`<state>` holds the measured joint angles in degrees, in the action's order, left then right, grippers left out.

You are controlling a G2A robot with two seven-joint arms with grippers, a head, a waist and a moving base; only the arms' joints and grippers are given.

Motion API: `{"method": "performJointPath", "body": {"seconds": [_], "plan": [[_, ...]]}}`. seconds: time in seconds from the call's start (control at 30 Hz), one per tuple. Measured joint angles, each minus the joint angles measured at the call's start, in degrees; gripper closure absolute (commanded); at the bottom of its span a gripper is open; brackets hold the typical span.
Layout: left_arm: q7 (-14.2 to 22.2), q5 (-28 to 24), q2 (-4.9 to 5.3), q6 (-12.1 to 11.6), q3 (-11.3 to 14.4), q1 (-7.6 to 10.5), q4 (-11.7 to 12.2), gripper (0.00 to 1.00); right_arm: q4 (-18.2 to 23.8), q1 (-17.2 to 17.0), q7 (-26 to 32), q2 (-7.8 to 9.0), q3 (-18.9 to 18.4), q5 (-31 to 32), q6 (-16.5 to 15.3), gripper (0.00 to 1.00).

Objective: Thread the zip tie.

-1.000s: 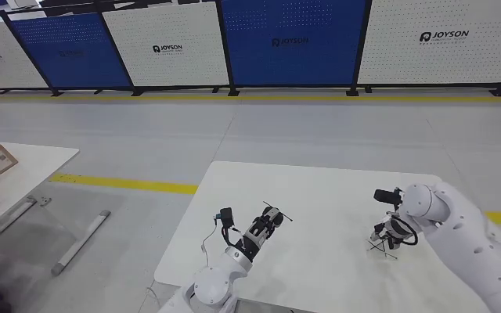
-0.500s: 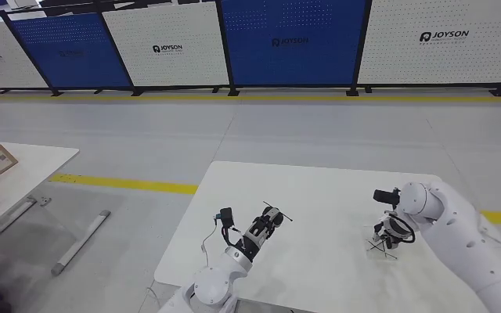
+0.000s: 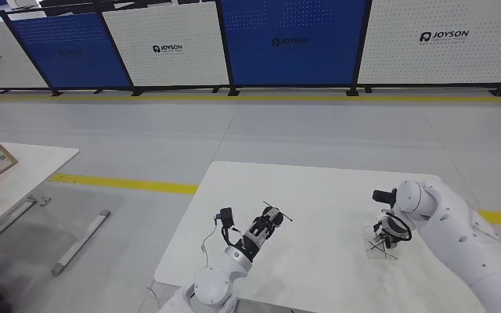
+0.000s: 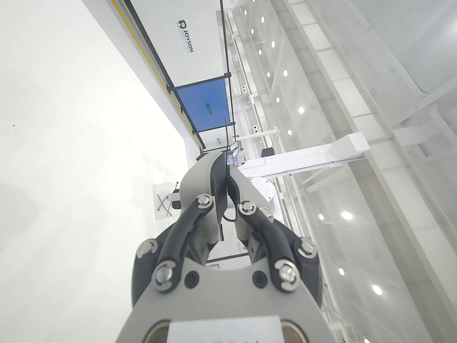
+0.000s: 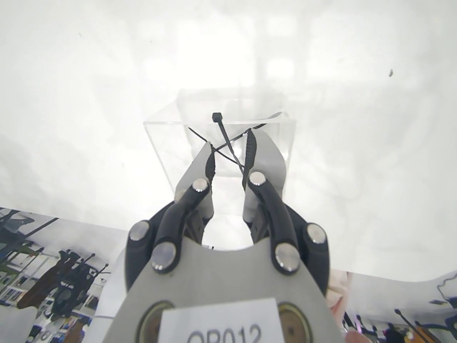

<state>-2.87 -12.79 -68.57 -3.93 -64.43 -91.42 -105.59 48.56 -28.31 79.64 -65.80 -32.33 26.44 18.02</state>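
Observation:
My left gripper [image 3: 271,218] [image 4: 227,167] is shut on a thin black zip tie [image 3: 279,212] [image 4: 226,133], whose end sticks out past the fingertips, above the table's near middle. My right gripper [image 3: 383,235] [image 5: 230,149] is open, pointing down into a small clear box [image 3: 380,249] [image 5: 162,123] at the table's right side. Crossed black zip ties [image 5: 228,144] lie in that box, one with its square head [image 5: 216,117] up at the far wall. The ties cross between the right fingers [image 5: 250,148], which are not closed on them.
The white table [image 3: 313,196] has bare room between the two arms. The left wrist view has the clear box [image 4: 163,203] far off beside the other arm. Blue and white panels [image 3: 290,39] stand beyond the floor.
The right arm has shifted slightly left over the clear box, with its gripper staying at the box. The left arm and its zip tie have not moved.

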Motion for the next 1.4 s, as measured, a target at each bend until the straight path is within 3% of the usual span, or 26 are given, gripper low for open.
{"method": "performJointPath", "body": {"seconds": [0.23, 0.4, 0.67, 0.9, 1.1, 1.2, 1.4], "plan": [[0.0, 0.0, 0.0, 0.0, 0.0, 0.0, 0.0, 1.0, -2.27, 0.97, 0.0, -0.94, 1.15, -0.54, -0.67, 0.87], [0.0, 0.0, 0.0, 0.0, 0.0, 0.0, 0.0, 1.0, -3.72, 1.56, 0.0, -1.63, 1.94, -0.86, -1.17, 1.0], [0.0, 0.0, 0.0, 0.0, 0.0, 0.0, 0.0, 1.0, -5.13, 2.12, 0.0, -2.18, 2.18, -1.13, -2.45, 1.0], [0.0, 0.0, 0.0, 0.0, 0.0, 0.0, 0.0, 1.0, -3.68, 1.59, -0.28, -1.73, 1.06, -0.65, -4.1, 1.0], [0.0, 0.0, 0.0, 0.0, 0.0, 0.0, 0.0, 1.0, 2.09, -0.86, -2.25, 0.76, -2.9, -0.01, -4.51, 1.0], [0.0, 0.0, 0.0, 0.0, 0.0, 0.0, 0.0, 1.0, 7.91, -3.61, -3.24, 3.03, -6.24, 1.43, -3.01, 1.0], [0.0, 0.0, 0.0, 0.0, 0.0, 0.0, 0.0, 1.0, 23.78, -12.8, -3.4, 8.35, -15.19, 5.66, 1.3, 1.0]]}}
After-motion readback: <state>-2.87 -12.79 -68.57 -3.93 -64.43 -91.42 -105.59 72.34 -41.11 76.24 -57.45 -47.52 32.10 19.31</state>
